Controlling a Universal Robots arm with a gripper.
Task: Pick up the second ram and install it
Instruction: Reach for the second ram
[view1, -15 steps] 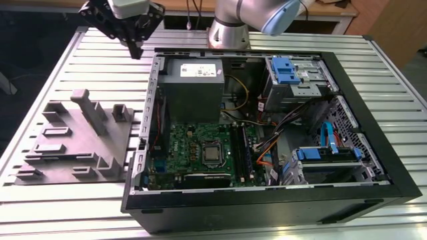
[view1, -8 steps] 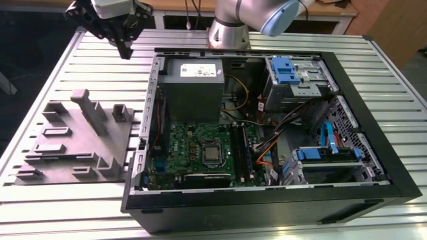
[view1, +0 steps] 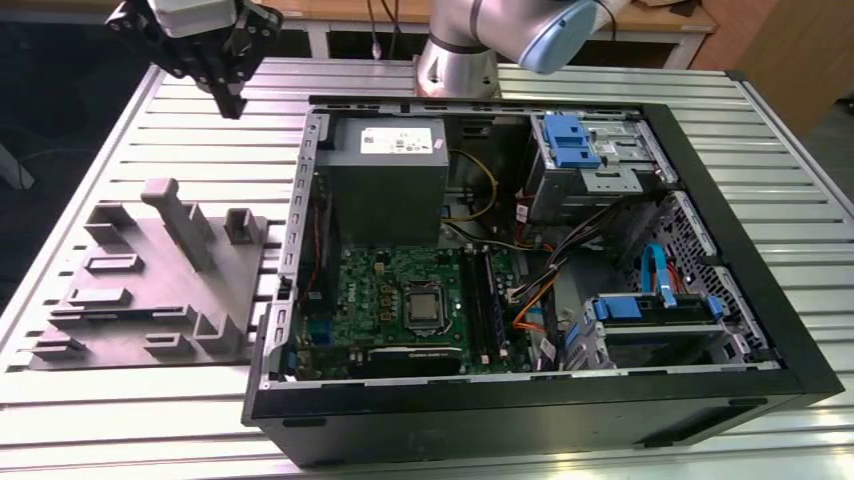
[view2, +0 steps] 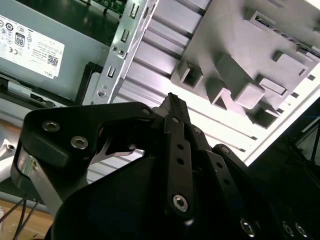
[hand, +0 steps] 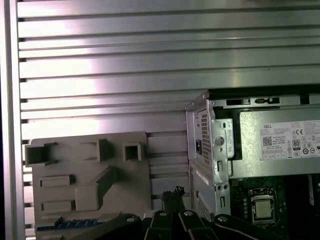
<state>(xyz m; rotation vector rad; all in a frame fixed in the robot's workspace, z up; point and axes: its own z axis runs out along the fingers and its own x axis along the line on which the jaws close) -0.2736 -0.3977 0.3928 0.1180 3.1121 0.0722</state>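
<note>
Black claw (view1: 231, 103), tips pressed together, clamped on nothing. Hangs over the slatted table (view1: 200, 140), toward the exterior view's left of the open computer case (view1: 507, 400). In the first wrist view, shows the second ram (hand: 70, 224) as a thin bluish strip lying in the grey tray (view1: 220, 290), apart from the tips.

Robotics lab or test workshop. Worktop (view1: 160, 110) is bare slotted aluminium profile, the kind used for rigs. A grey and blue robot arm (view1: 461, 45) stands at its far edge, black claw (view1: 231, 103) on the wrist. A desktop computer case (view1: 534, 410) lies on its side, panel off, circuit board (view1: 400, 290) and cables exposed. Just beside it sits a grey moulded parts tray (view1: 147, 310). Wooden furniture (view1: 667, 15) behind.
</note>
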